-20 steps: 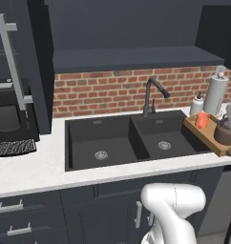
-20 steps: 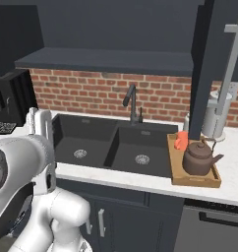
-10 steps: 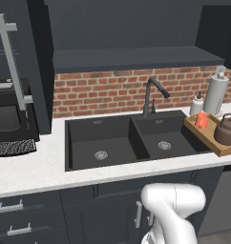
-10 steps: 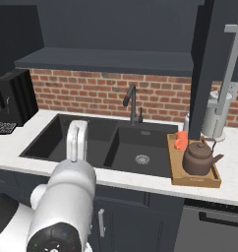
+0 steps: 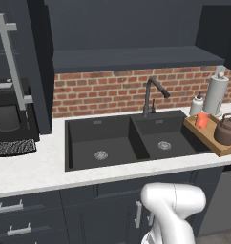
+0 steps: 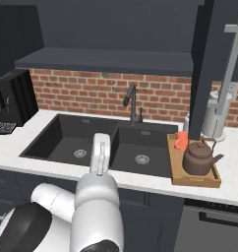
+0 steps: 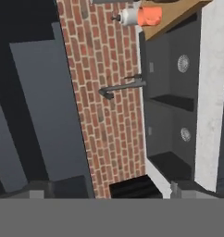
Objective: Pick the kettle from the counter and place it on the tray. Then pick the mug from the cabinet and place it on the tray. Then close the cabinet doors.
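White marbled counter point(image 6: 234, 170) bears wooden tray point(image 6: 195, 181) with rounded kettle point(image 6: 198, 158), cylindrical mug point(image 6: 181, 141); fingers point(image 7: 37, 190) spread, empty.

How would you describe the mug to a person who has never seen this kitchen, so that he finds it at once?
Start at the black double sink in the white counter. Just right of it lies a light wooden tray. The mug stands at the tray's back corner, behind the kettle: a small orange-red cylinder, far smaller and brighter than that squat dark brown kettle.
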You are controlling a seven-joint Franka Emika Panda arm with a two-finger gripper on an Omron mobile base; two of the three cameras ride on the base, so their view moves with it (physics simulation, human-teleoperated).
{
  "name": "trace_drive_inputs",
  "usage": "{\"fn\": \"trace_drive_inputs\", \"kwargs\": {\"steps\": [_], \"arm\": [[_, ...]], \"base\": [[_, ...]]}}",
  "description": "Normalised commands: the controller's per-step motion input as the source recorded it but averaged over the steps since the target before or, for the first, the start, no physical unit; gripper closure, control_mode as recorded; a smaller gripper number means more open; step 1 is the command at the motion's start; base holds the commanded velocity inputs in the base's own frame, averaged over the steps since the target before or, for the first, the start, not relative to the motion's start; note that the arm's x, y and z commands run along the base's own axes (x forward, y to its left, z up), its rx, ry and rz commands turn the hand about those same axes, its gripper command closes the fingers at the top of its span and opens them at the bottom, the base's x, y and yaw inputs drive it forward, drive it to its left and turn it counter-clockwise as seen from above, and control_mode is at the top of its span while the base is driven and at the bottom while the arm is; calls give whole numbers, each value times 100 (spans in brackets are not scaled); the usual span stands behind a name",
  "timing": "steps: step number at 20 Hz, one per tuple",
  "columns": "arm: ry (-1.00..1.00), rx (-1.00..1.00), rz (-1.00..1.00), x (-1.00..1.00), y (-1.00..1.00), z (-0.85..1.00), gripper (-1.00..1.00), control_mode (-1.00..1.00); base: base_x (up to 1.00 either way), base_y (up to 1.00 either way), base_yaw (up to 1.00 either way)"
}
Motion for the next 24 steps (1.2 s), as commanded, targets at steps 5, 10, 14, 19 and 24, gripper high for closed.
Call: {"fn": "trace_drive_inputs", "kwargs": {"steps": [5, 10, 14, 19, 24], "arm": [[-5, 19, 0, 14, -65, -29, -100, -100], [0, 14, 0, 23, -71, -16, -100, -100], [-4, 17, 3, 30, -78, -3, -100, -100], [-3, 15, 3, 29, -76, 0, -100, -100], [0, 14, 5, 31, -66, 0, -100, -100]], "base": [[0, 0, 0], [0, 0, 0], [0, 0, 0], [0, 0, 0], [0, 0, 0]]}}
